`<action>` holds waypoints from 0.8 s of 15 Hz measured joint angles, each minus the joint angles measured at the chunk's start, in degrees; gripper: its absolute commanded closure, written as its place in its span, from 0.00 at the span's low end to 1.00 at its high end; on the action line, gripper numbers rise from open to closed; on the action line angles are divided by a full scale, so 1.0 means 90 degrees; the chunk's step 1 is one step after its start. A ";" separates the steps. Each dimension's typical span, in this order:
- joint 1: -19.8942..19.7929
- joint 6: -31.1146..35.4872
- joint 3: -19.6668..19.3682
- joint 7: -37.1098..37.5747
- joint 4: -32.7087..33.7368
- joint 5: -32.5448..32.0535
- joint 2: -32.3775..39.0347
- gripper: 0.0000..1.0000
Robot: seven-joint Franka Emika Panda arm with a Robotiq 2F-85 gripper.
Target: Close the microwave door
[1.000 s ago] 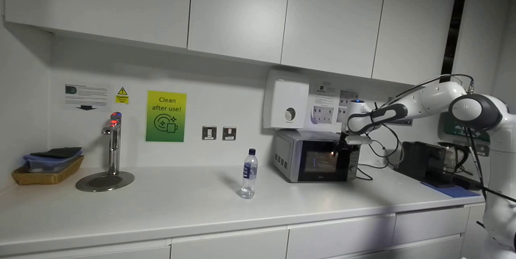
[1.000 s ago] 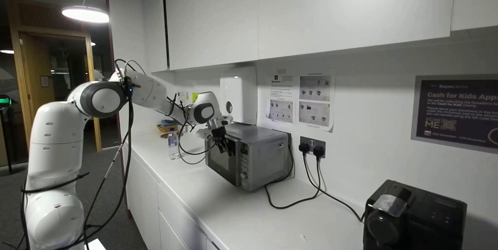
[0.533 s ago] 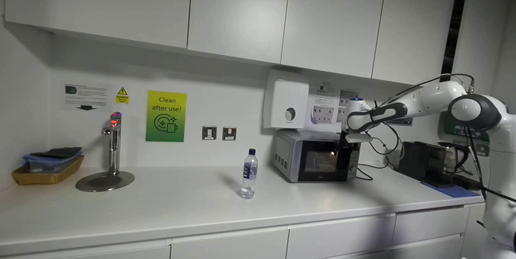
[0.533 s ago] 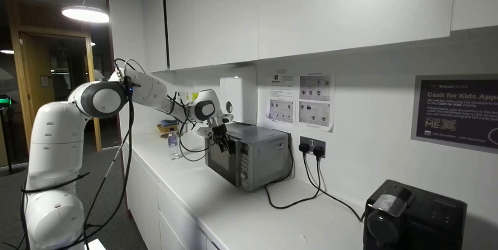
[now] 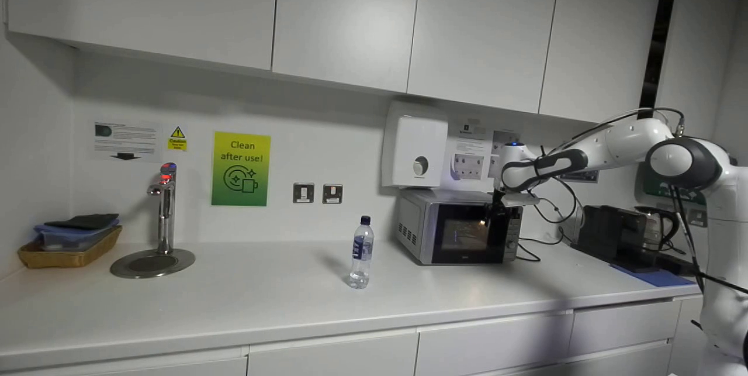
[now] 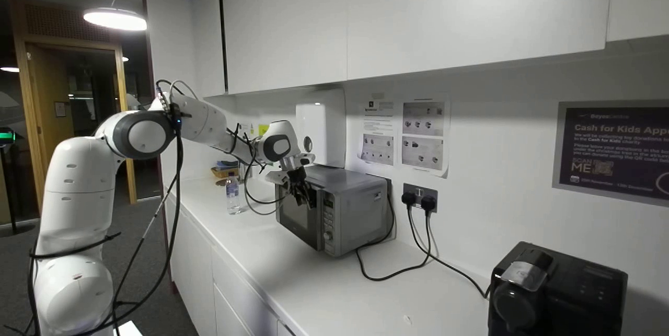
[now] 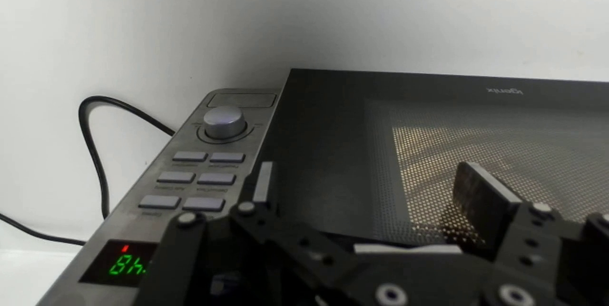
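Observation:
The microwave (image 5: 412,231) is a silver-grey box on the counter; it shows in an exterior view (image 6: 363,216) and in the wrist view (image 7: 131,225). Its black glass door (image 5: 461,238) lies flush or nearly flush with the front in both exterior views (image 6: 295,219); I cannot tell whether it is latched. A light glows behind the mesh window of the door (image 7: 328,153) in the wrist view. My gripper (image 7: 366,172) is open, its fingers apart with nothing between them, close over the door's control-panel side. The gripper in both exterior views (image 5: 492,213) (image 6: 304,201) hides part of the door; contact cannot be told.
A water bottle (image 5: 361,256) stands on the counter (image 5: 263,300) beside the microwave. A white dispenser (image 5: 414,145) hangs on the wall above it. Cables (image 6: 376,277) run to wall sockets (image 6: 419,197). A black coffee machine (image 6: 559,294) stands beyond the microwave's control-panel side.
The arm and gripper have shifted only slightly; the hand has tipped a little and the elbow has moved a small way. The door shows no visible movement. The fingers remain open.

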 measured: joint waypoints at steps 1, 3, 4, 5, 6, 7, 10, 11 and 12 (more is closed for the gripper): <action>0.0009 0.0000 0.0000 -0.0013 0.0002 -0.0085 0.0009 0.00; 0.0033 0.0012 -0.0007 -0.0005 0.0006 -0.0331 0.0029 0.00; 0.0043 0.0035 -0.0018 -0.0003 0.0021 -0.0466 0.0050 0.00; 0.0051 0.0046 -0.0028 0.0003 0.0029 -0.0590 0.0071 0.00; 0.0060 0.0066 -0.0040 0.0011 0.0029 -0.0708 0.0087 0.00; 0.0068 0.0069 -0.0046 0.0031 0.0029 -0.0828 0.0100 0.00; 0.0085 0.0238 -0.0073 0.0037 0.0030 -0.1139 0.0140 0.00; 0.0104 0.0242 -0.0084 0.0056 0.0030 -0.1193 0.0144 0.00; 0.0129 0.0243 -0.0101 0.0076 0.0029 -0.1229 0.0144 0.00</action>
